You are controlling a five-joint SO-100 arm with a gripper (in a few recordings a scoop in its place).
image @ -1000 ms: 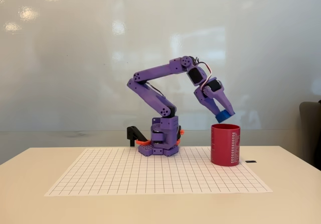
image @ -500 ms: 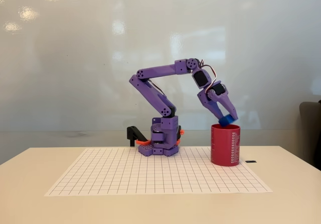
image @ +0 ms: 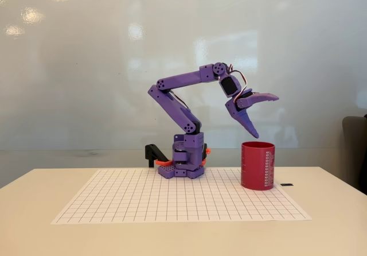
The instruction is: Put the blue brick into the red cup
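Purple two-finger gripper (image: pixel 265 116) right of centre, jaws spread wide and empty, directly above dark red cylindrical plastic cup (image: pixel 257 165). Small blue brick unseen, probably inside cup. Best lifted straight up, clear of the rim.

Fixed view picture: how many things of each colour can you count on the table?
Purple: 1, the robot arm, its gripper open above the cup
Red: 1, the red cup
White: 1, the grid sheet
Black: 2, a clamp by the arm's base and a small black piece beside the cup
Total: 5
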